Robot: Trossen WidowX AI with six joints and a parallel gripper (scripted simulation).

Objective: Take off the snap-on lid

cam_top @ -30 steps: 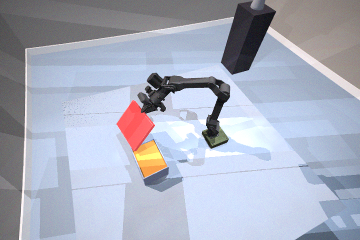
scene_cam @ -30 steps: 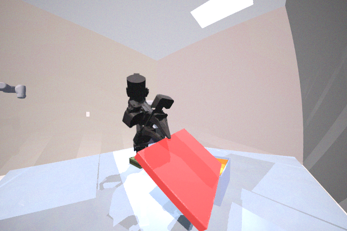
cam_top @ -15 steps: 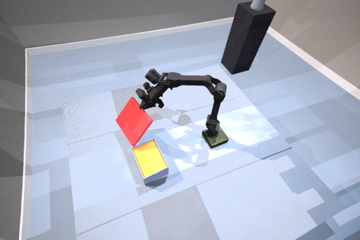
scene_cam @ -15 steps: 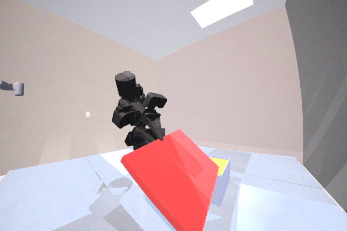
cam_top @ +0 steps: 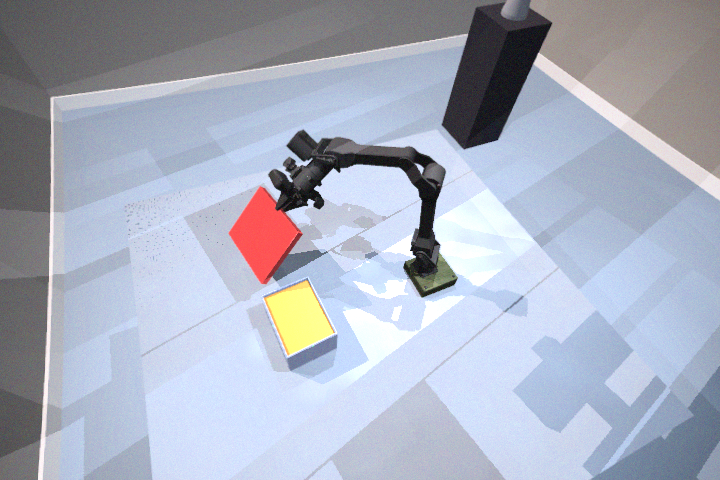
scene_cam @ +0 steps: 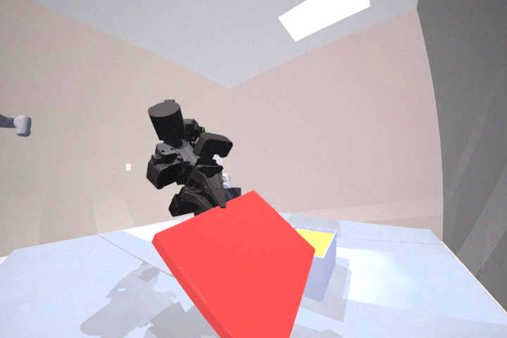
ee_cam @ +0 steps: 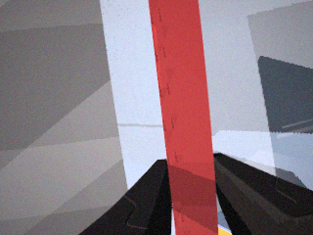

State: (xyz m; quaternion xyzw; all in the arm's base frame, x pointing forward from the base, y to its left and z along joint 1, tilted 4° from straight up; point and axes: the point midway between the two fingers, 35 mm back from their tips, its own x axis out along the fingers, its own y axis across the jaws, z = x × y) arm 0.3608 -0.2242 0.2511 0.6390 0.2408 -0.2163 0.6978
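Observation:
The red lid [cam_top: 264,234] [scene_cam: 242,255] [ee_cam: 183,88] is off the box and hangs in the air, steeply tilted, with its broad face toward the exterior camera. My gripper [cam_top: 281,208] [scene_cam: 218,207] [ee_cam: 189,165] is shut on the lid at its upper edge; in the wrist view the lid's narrow side runs between both fingers. The storage box [cam_top: 312,352] [scene_cam: 322,274] stands open on the table, pale blue-grey outside with a yellow inside, beside the lid's low corner in the top view. In the exterior view the lid hides part of the box.
The arm's green base [cam_top: 430,276] stands on the table to the right of the box in the top view. A tall dark pillar [cam_top: 494,79] stands farther back. Pale table surface [cam_top: 202,396] lies in front of the box, with patchy shadows across it.

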